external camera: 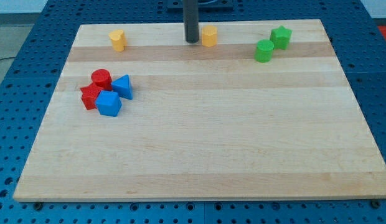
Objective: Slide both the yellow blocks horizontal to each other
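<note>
Bare board lies between the left yellow block [117,40] and my tip [192,41], nothing blocking.

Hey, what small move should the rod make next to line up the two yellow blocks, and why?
Probably none, or just back off: my tip sits just left of the right yellow block, which already looks nearly level with the left yellow block.

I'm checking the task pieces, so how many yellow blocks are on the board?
2. One yellow block sits near the view's top left; the other yellow block is near the top centre, just right of my tip. None seems hidden.
</note>
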